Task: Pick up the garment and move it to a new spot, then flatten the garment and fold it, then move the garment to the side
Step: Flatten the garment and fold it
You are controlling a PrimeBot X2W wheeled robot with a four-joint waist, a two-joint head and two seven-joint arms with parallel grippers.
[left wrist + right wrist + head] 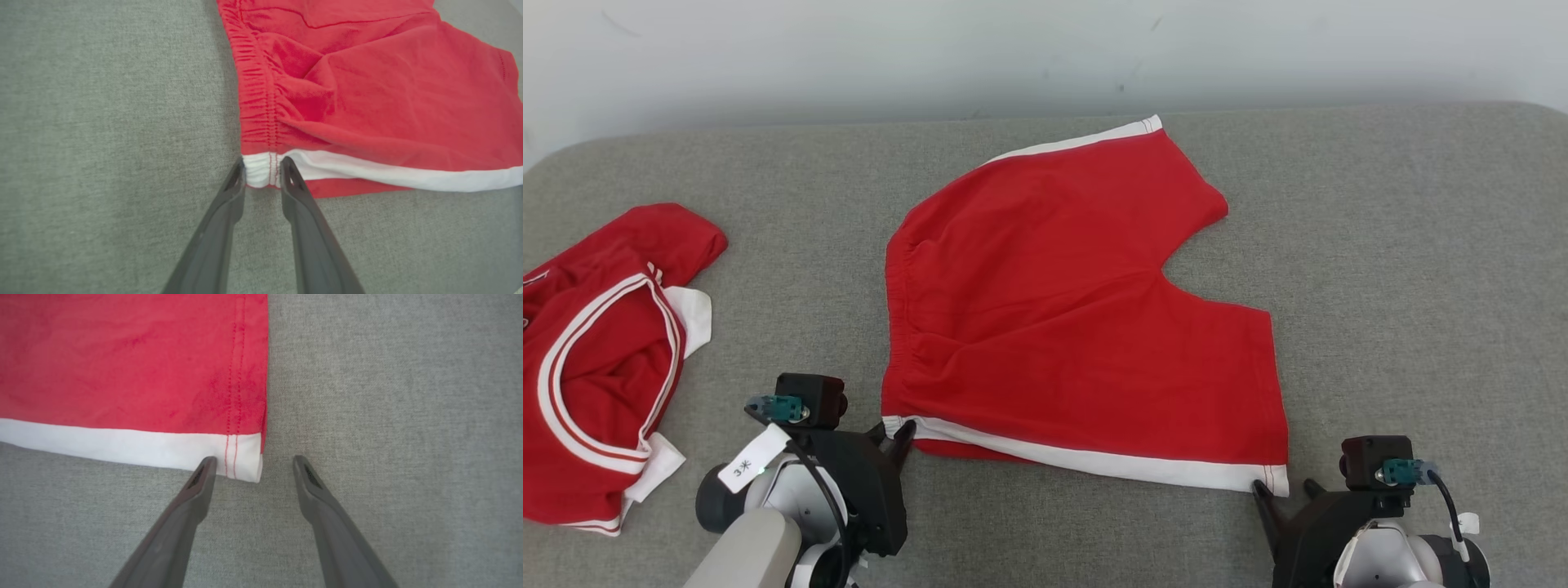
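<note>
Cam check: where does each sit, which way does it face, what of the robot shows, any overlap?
Head view: on the head, facing forward and down onto the grey surface, red shorts centred, second red garment at left; left gripper lower left, right gripper lower right.
Left wrist view: on the left wrist, looking along its fingers, which flank the shorts' waistband corner.
Right wrist view: on the right wrist, along its open fingers at the hem corner.
Shared: both wrist views see opposite ends of the same white stripe.
</note>
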